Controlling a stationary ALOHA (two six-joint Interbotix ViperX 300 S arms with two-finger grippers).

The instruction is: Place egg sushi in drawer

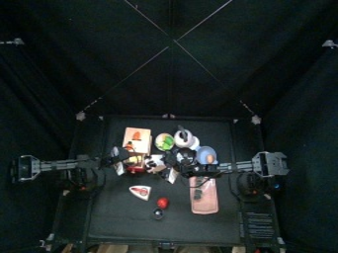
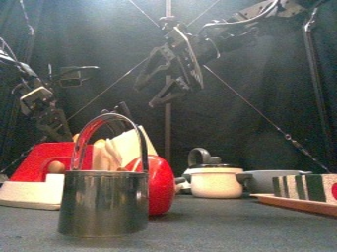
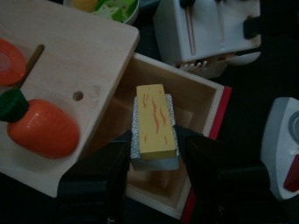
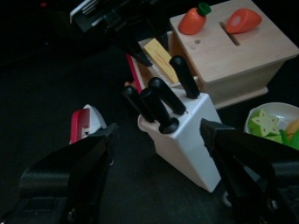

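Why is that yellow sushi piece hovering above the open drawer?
The yellow egg sushi is held above the open wooden drawer, between the left gripper's two jaws. Nothing looks spilled or damaged.

The left gripper (image 3: 156, 171) is rising from six o'clock, its two black jaws gripping the egg sushi (image 3: 155, 124) from either side. The sushi, a yellow block with wavy orange lines on top and a pale speckled base, is held at the centre above the open wooden drawer (image 3: 187, 87). The drawer is sticking out toward three o'clock from under a wooden box (image 3: 82, 61). A carrot (image 3: 42, 131) is lying on the box at nine o'clock. A white knife block (image 3: 211, 31) is showing at one o'clock, and greens (image 3: 114, 7) at twelve.
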